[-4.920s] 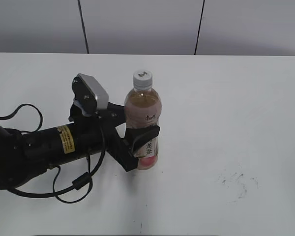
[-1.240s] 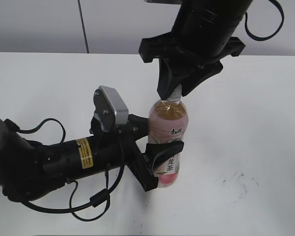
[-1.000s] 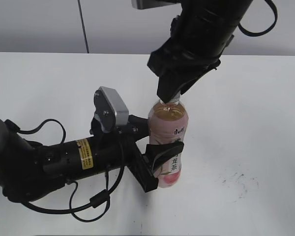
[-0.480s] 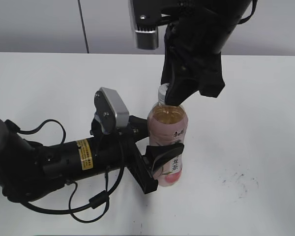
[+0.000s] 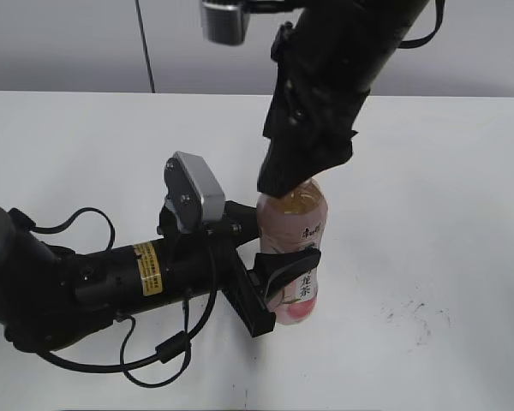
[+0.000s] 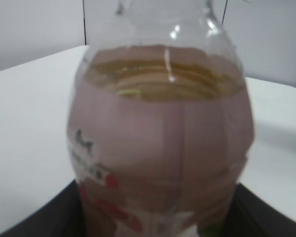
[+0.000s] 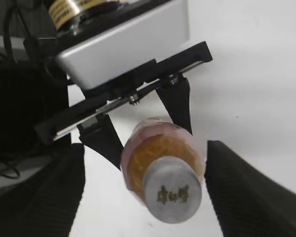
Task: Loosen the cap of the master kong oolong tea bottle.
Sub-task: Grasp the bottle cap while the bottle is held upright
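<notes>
Right gripper (image 5: 284, 181) hangs straight above the bottle (image 5: 292, 248), its dark fingers (image 7: 241, 197) spread wide to either side of the cap (image 7: 171, 195); in the right wrist view there is clear space between each finger and the cap, so the jaws stand apart and touch nothing. That cap is pale grey, round, with a small dark mark on its top, and it sits on the bottle's neck. From outside, the arm hides it.

Left gripper (image 5: 270, 287) comes in low from the bench's left edge and is clamped on the bottle's lower half, one black finger (image 5: 284, 261) wrapping across the pink label. Amber tea fills the bottle up to its shoulder. It stands upright on the white bench (image 5: 428, 197), about mid-width and nearer the front edge than the back. Faint dark scuffs (image 5: 415, 317) mark the surface toward the front right corner
</notes>
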You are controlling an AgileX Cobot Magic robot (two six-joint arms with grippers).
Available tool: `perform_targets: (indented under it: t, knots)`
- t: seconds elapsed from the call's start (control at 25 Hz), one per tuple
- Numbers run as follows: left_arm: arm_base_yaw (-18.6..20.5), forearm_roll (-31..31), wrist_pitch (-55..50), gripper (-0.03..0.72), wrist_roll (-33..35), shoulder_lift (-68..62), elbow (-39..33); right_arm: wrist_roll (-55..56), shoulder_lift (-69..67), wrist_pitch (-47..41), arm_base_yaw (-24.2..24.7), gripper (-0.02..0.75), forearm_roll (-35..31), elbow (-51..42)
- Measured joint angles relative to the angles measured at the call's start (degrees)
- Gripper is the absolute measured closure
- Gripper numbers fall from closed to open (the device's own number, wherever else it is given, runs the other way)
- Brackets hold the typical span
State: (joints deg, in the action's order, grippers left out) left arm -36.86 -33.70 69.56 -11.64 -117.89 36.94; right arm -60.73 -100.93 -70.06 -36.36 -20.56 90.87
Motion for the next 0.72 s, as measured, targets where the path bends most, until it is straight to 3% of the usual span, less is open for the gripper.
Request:
perform_targets:
  t: [0.08, 0.2, 0.36, 0.72]
  knots:
    - [0.0, 0.0, 0.0, 0.296, 0.0, 0.0, 0.0, 10.0, 0.0, 0.0, 0.0, 0.158, -0.2, 1.0]
    - [0.0, 0.0, 0.0, 0.296, 0.0, 0.0, 0.0, 32.9, 0.0, 0.0, 0.0, 0.199, 1.1, 3.8]
    - [0.0, 0.0, 0.0, 0.296, -0.1, 0.0, 0.0, 57.2, 0.3, 0.0, 0.0, 0.234, 7.7, 5.2]
    - [0.0, -0.1, 0.0, 0.296, -0.1, 0.0, 0.0, 68.7, 0.4, 0.0, 0.0, 0.237, 8.3, 4.3]
